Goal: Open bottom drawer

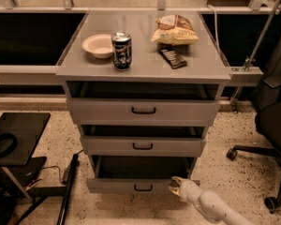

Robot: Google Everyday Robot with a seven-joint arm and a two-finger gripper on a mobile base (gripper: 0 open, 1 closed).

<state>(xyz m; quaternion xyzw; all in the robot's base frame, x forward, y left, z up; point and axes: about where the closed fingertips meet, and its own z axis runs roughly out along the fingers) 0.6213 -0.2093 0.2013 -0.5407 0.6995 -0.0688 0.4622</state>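
Note:
The bottom drawer (117,185) is the lowest grey drawer of the cabinet, with a small dark bar handle (143,188) at its centre. It stands pulled out a little, with a dark gap above its front. My gripper (174,187) on its white arm (210,207) comes in from the lower right. It sits at the right end of the drawer front, to the right of the handle.
The middle drawer (143,146) and top drawer (143,110) are above. The cabinet top holds a white bowl (98,45), a dark can (122,51), a chip bag (175,30) and a dark bar (173,57). An office chair (271,121) stands right, a black stand (16,139) left.

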